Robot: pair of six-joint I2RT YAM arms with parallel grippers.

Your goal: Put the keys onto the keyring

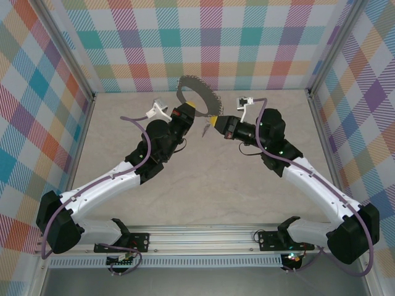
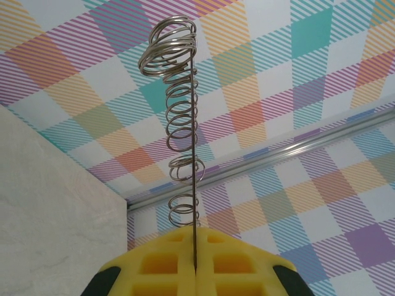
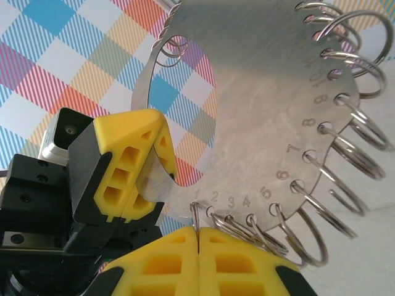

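Note:
The keyring [image 3: 265, 92] is a flat silver crescent plate with numbered holes, and several wire rings hang along its outer edge. It is held up in the air near the back wall [image 1: 196, 91]. My left gripper [image 2: 195, 268] is shut on the plate's inner tip, so its wrist view shows the keyring [image 2: 194, 185] edge-on. Across from it, the left gripper's yellow fingers [image 3: 133, 166] clamp that tip. My right gripper [image 3: 198, 237] is shut on the smallest ring [image 3: 195, 216], at hole 1. There are no keys on the rings.
The two arms meet at mid-table, left gripper [image 1: 187, 111] facing right gripper [image 1: 216, 123]. Checked walls [image 1: 197, 37] enclose the beige table [image 1: 203, 191] on three sides, with aluminium posts at the corners.

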